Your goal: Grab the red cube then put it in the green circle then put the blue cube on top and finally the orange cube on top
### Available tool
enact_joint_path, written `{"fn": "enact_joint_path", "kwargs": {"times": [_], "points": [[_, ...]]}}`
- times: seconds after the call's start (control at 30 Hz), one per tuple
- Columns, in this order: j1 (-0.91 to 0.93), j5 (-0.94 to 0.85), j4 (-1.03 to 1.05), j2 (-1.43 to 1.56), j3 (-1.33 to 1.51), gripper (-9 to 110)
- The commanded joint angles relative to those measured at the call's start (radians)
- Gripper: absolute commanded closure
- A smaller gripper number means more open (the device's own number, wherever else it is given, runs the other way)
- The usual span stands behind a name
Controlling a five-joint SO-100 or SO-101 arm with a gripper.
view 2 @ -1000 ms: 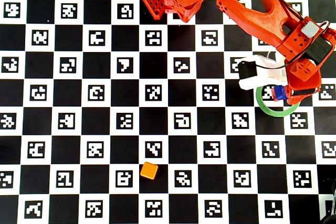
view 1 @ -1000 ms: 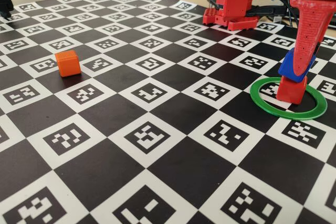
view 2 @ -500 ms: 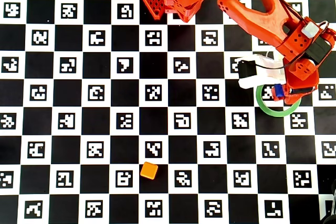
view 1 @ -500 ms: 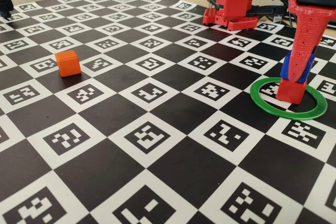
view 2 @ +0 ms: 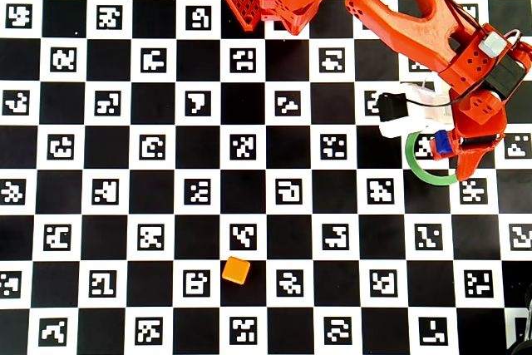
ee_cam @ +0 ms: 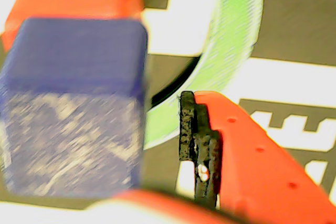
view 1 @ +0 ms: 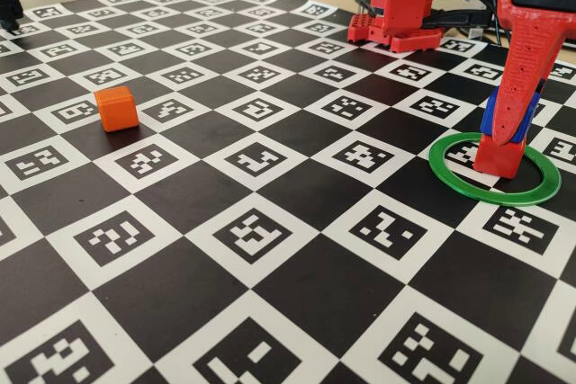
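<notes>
Stacking is two-thirds along — the small matte red plastic cube [view 1: 498, 156] sits inside the thin flat green plastic ring [view 1: 453, 179], the deep-blue plastic cube [ee_cam: 73, 103] rests on it between the parted red gripper [ee_cam: 157, 129] jaws, apparently let go — the bright-orange plastic cube [view 1: 116, 108] waits well apart.

matte plastic blue cube [ee_cam: 73, 108], scuffed face

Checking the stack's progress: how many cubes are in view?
3: red cube inside the green ring, blue cube on top of it at the gripper, orange cube alone, far left.
</notes>
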Motion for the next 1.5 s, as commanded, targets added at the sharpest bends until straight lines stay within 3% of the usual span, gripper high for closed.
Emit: {"fn": "enact_joint_path", "kwargs": {"times": [0.0, 0.17, 0.43, 0.97, 1.37, 1.47], "points": [[-0.005, 0.008, 0.094, 0.153, -0.054, 57], [0.000, 0.006, 0.258, 0.166, -0.147, 57], [0.078, -0.026, 0.356, 0.256, -0.149, 49], [0.632, -0.543, 0.385, 0.296, -0.176, 49], [0.923, -0.854, 0.281, 0.210, -0.210, 50], [0.969, -0.922, 0.241, 0.169, -0.216, 55]]}}
